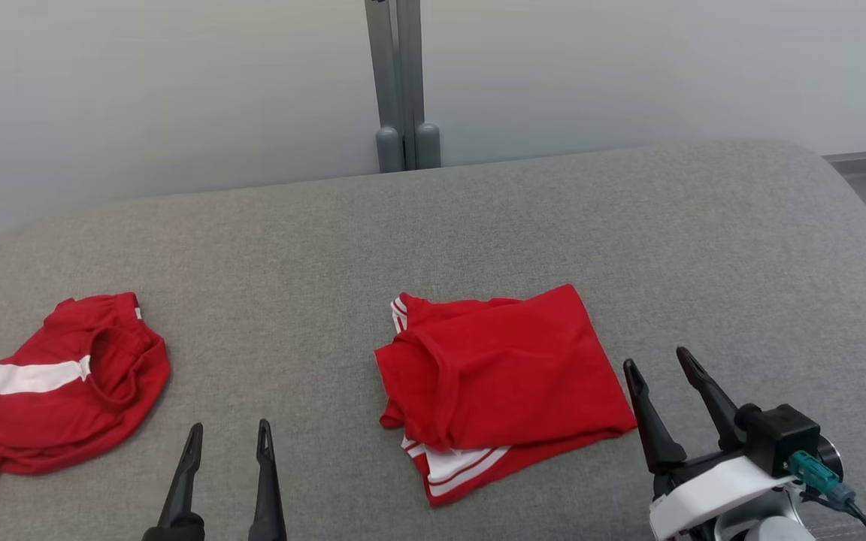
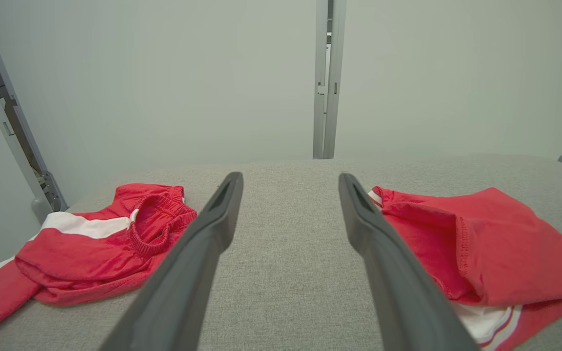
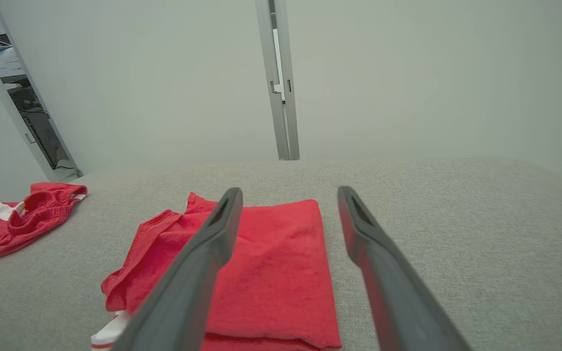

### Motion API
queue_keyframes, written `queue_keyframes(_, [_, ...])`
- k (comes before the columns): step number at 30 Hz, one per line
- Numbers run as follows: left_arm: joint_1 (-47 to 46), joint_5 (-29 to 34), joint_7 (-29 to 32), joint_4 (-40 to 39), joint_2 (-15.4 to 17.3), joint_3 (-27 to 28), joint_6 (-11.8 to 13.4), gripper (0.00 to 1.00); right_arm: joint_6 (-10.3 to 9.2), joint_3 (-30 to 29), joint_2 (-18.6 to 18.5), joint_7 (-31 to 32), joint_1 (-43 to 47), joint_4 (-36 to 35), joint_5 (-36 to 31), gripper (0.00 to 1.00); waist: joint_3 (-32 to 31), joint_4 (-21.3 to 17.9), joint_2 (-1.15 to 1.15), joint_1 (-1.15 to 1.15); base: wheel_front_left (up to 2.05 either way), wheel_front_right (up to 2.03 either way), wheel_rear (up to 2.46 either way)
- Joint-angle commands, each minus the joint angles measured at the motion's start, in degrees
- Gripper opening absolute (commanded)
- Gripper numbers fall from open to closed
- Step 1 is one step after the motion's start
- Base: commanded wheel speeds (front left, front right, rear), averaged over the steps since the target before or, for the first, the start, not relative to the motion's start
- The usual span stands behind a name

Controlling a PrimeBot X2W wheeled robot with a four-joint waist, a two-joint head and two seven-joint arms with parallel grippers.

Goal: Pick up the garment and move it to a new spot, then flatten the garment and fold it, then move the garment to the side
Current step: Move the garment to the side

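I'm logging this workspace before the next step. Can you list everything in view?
folded garment: 1, red with white-striped trim, middle of the surface
crumpled garment: 1, red with a white band, at the surface's left end
padded surface: 1, grey fabric, under both garments
post: 1, grey, upright behind the far edge
wall panels: 2, pale, either side of the post
left tool: 1, dark fingers, open and empty, between the garments
right tool: 1, dark fingers, open and empty, right of the folded garment
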Motion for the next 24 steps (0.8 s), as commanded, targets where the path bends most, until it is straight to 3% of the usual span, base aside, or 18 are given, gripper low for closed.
queue_keyframes(1, [-0.7, 0.1, 0.0, 0.0, 0.1, -0.1, -0.4, 1.00, -0.01, 0.4, -0.1, -0.2, -1.1, 0.5, 0.7, 1.00, 1.0, 0.0, 0.00, 0.00, 0.00, 0.00, 0.00])
queue_keyframes(8, [-2.5, 0.4, 0.0, 0.3, 0.1, -1.2, -0.9, 1.00, -0.03, 1.7, -2.1, -0.2, -6.4, 5.1, 3.5, 1.00, 3.8, 1.1, 0.00, 0.00, 0.00, 0.00, 0.00])
queue_keyframes(12, [-3.8, 0.6, 0.0, 0.2, 0.1, -1.9, -1.2, 1.00, -0.03, 3.8, -3.9, -0.2, -10.3, 11.4, 7.0, 1.00, 6.0, 2.0, 0.00, 0.00, 0.00, 0.00, 0.00])
queue_keyframes(19, [-7.0, 0.7, 0.0, 0.1, 0.1, -3.1, -1.9, 1.00, -0.02, 10.3, -8.7, 0.2, -19.6, 22.8, 16.0, 1.00, 10.7, 3.9, 0.00, 0.00, 0.00, 0.00, 0.00])
queue_keyframes(24, [-8.9, 0.4, 0.0, 0.4, 0.1, -3.7, -2.0, 1.00, -0.01, 16.5, -11.4, 3.9, -24.7, 26.8, 25.0, 1.00, 13.4, 5.0, 0.00, 0.00, 0.00, 0.00, 0.00])
